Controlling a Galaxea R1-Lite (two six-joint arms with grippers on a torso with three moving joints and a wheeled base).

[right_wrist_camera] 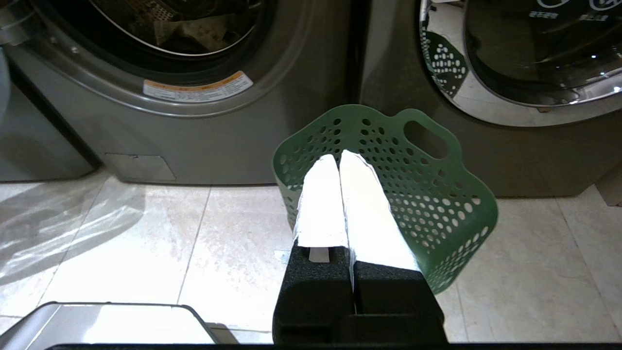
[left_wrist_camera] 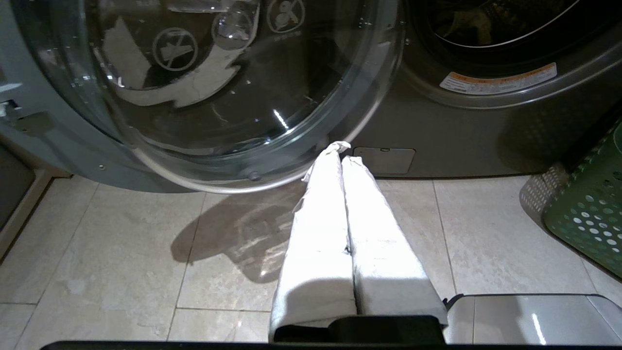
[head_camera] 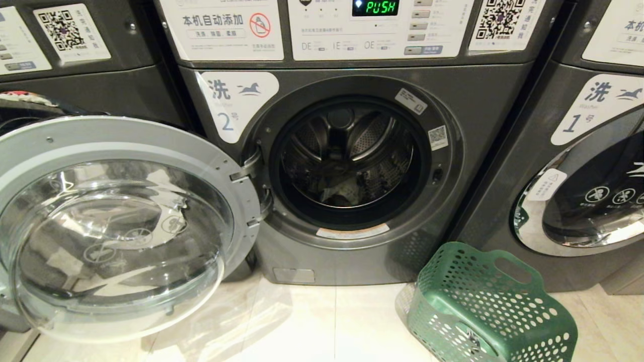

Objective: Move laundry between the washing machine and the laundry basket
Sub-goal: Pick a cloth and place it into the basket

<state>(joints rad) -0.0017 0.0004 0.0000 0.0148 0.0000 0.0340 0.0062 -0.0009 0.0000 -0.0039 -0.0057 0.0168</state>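
The washing machine (head_camera: 468,130) marked 2 stands straight ahead with its round glass door (head_camera: 115,226) swung wide open to the left. Grey-olive laundry (head_camera: 347,190) lies at the bottom of the drum, and the laundry (right_wrist_camera: 194,31) also shows in the right wrist view. The green laundry basket (head_camera: 490,306) sits on the floor at the lower right, empty as far as I can see. My left gripper (left_wrist_camera: 340,153) is shut on nothing, low over the floor below the door. My right gripper (right_wrist_camera: 338,158) is shut and empty, just in front of the laundry basket (right_wrist_camera: 437,194).
A like washer marked 1 (head_camera: 593,166) stands at the right with its door closed, and another washer (head_camera: 75,60) is at the left. The open door juts out over the pale tiled floor (head_camera: 312,327). A grey part of my own base (left_wrist_camera: 529,318) is below.
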